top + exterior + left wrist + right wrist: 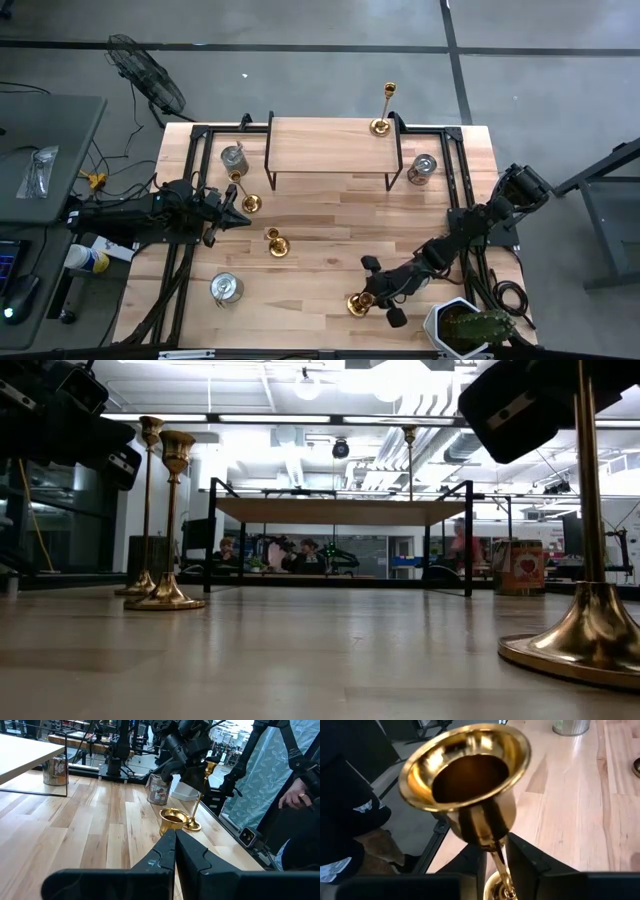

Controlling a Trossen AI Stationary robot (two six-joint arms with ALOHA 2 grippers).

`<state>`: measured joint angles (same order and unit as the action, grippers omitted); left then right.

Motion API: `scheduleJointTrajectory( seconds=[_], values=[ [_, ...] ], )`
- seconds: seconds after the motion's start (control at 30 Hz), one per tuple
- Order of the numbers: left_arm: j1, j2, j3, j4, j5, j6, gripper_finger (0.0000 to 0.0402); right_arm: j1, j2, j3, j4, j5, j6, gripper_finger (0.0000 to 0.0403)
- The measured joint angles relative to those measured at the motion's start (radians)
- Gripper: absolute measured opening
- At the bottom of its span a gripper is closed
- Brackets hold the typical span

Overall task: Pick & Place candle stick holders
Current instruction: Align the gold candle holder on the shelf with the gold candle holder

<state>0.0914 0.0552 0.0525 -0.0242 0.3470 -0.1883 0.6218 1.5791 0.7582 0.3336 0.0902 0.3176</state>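
Candle stick holder (470, 795) of polished brass, upright near the table's (330, 230) front edge: rigid, top-heavy, likely slippery and easily tipped. The right tool (495, 852) closes on its thin stem just below the cup, a sensible hold. The left tool (175, 851), shut and empty, waits near two other holders.

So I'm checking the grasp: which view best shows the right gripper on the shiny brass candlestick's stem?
Right wrist view: right gripper fingers flank the candlestick stem. High view shows it small; low view mostly its base; left wrist view, distant.
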Motion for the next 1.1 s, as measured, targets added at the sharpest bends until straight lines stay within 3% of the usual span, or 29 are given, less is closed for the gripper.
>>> scheduleJointTrajectory(
  seconds=[0.33, 0.8, 1.1],
  values=[
    [0.0, 0.0, 0.0, 0.0, 0.0, 0.0, 0.0, -0.001, -0.001, 0.0, 0.005, 0.012, -0.001, 0.0018],
    [0.0, 0.0, 0.0, 0.0, 0.0, 0.0, 0.0, -0.042, -0.028, 0.027, 0.023, 0.06, -0.008, 0.0013],
    [0.0, 0.0, 0.0, 0.0, 0.0, 0.0, 0.0, -0.125, -0.143, 0.148, -0.221, 0.134, -0.027, 0.0012]
  ],
)
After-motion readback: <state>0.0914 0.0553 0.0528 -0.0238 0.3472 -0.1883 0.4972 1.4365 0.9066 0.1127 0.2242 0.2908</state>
